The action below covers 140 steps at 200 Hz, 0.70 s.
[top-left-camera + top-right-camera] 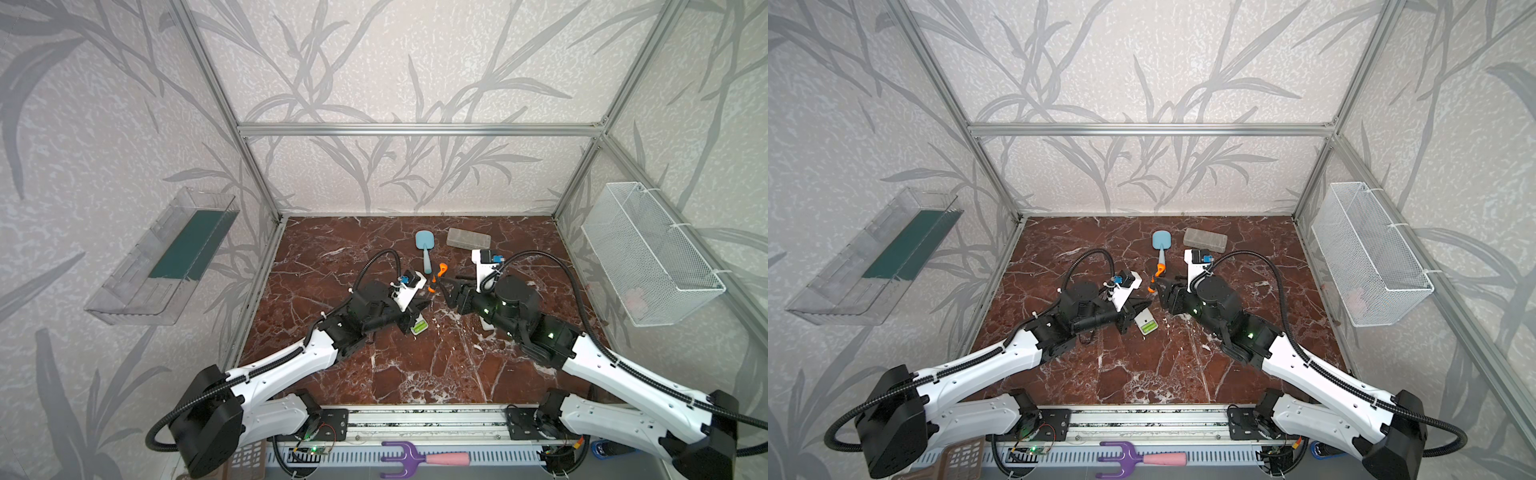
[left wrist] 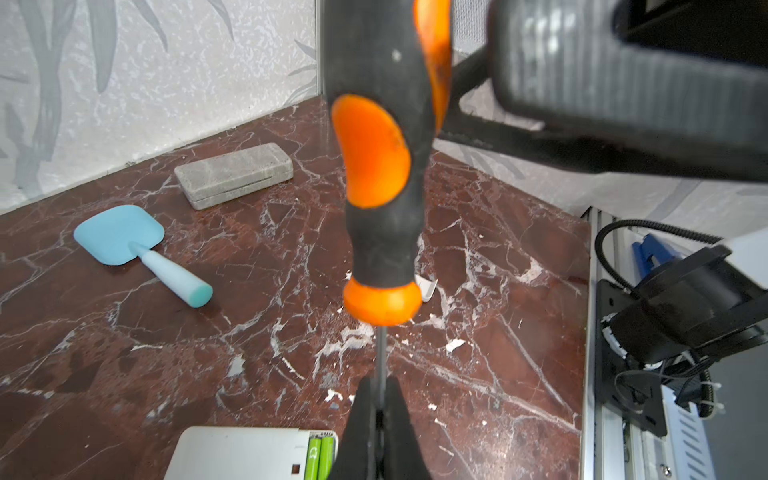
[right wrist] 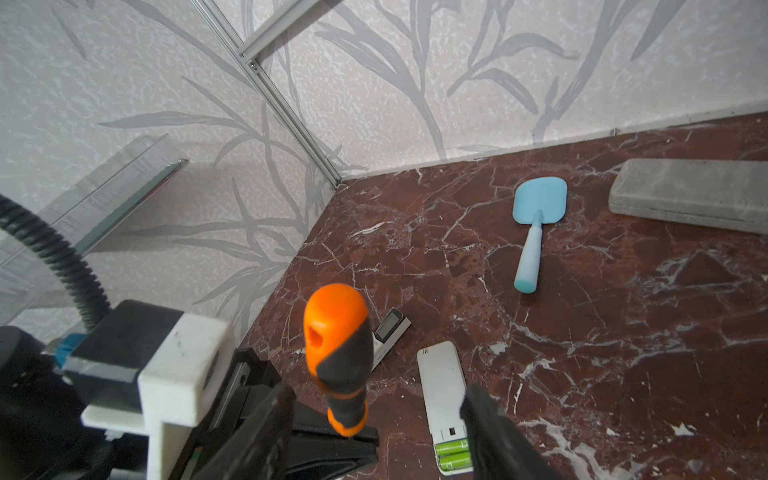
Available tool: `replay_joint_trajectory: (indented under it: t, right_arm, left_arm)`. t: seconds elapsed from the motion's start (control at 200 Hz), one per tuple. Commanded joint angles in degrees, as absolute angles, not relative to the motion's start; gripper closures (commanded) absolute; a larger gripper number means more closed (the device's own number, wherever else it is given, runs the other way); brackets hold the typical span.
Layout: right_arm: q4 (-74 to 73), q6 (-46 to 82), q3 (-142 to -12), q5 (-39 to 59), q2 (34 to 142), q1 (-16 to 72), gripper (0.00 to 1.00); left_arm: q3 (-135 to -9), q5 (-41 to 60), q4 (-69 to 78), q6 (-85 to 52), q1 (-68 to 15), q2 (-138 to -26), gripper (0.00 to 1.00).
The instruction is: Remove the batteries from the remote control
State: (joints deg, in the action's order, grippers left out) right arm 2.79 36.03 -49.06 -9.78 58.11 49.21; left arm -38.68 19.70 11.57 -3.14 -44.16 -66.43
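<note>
— How far along?
— The remote (image 3: 441, 374) lies open on the table (image 3: 582, 332), but both batteries (image 3: 452, 454) sit in its end. None out yet.
— Your hands?
— My left gripper (image 2: 380, 395) is clamped on the screwdriver (image 2: 376, 166) shaft. My right gripper (image 3: 374, 401) is open, holding nothing.
— The batteries?
— Two lime-green cylinders, side by side.

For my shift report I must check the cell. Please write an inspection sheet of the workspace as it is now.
Surface: red-brown marble tabletop, no spill seen.
Job's things: white remote lies with its cover off; two lime-green batteries still inside.
Clutter: light-blue toy spade, grey case, both apart from the remote.
Grippers: left claw shut on the screwdriver shaft, handle up; right claw open beside the handle.
Cables: black corrugated hose loops above each wrist.
Surroundings: clear shelf on left wall, wire basket on right wall, purple rake before the front rail.
</note>
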Motion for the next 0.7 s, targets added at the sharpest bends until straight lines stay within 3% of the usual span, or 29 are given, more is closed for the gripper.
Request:
replay_joint_trajectory:
  t: [0.0,0.495,0.695]
  right_arm:
    - [6.5,38.6,-52.0,-8.1,60.2,48.9,0.36]
    - [5.9,43.4,-54.6,0.2,67.7,46.1,0.46]
    - [5.8,43.4,-54.8,1.5,68.5,45.9,0.61]
  left_arm:
    - [-40.9,18.7,8.1,0.3,-44.2,-64.9,1.0]
    - [-40.3,18.5,5.1,2.8,-44.3,-63.0,1.0]
    - [-40.5,18.4,5.0,3.2,-44.3,-63.5,1.0]
